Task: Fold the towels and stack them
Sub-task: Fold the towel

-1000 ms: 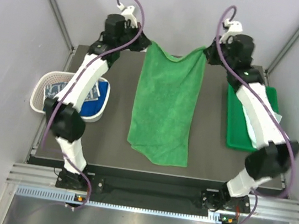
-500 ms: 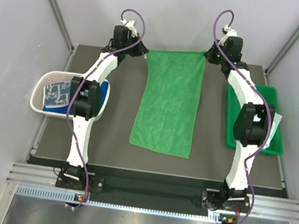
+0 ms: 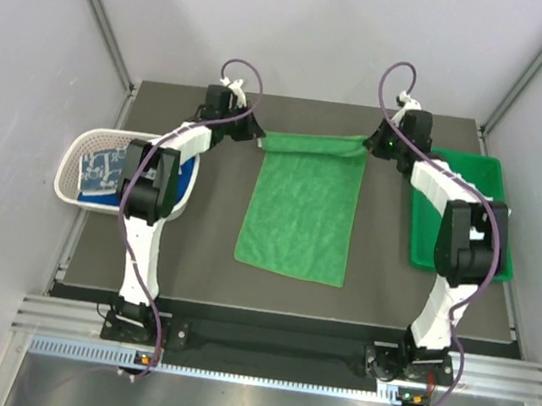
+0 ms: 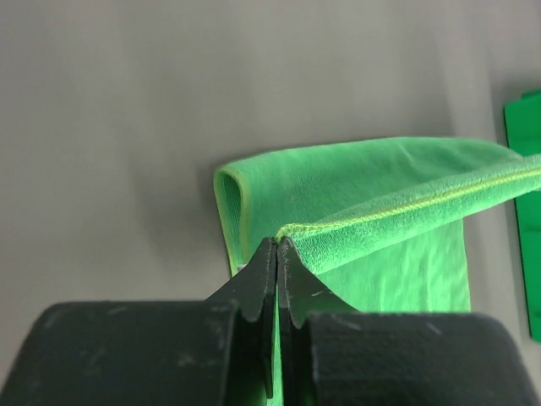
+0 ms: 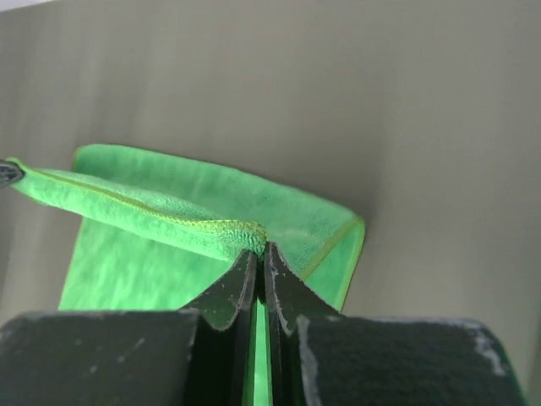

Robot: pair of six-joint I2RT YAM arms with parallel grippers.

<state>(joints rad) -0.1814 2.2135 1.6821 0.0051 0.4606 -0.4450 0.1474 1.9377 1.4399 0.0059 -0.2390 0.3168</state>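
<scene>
Towel [image 3: 301,217] in bright green lies flat down the middle of the dark table [image 3: 193,253], seen from above. Its far edge is raised off the surface and curls toward the near side, stretched between two robot arms. The left gripper [image 3: 258,137] pinches the far left corner and the right gripper [image 3: 370,144] pinches the far right corner. Wrist views show both pairs of fingers closed tight on the hemmed edge. Holding both corners level probably keeps the edge straight for folding the towel in half. At left, a white basket [image 3: 63,174] holds a blue towel [image 3: 184,176] and a printed towel [image 3: 99,171]. A green tray [image 3: 425,243] sits at right.
</scene>
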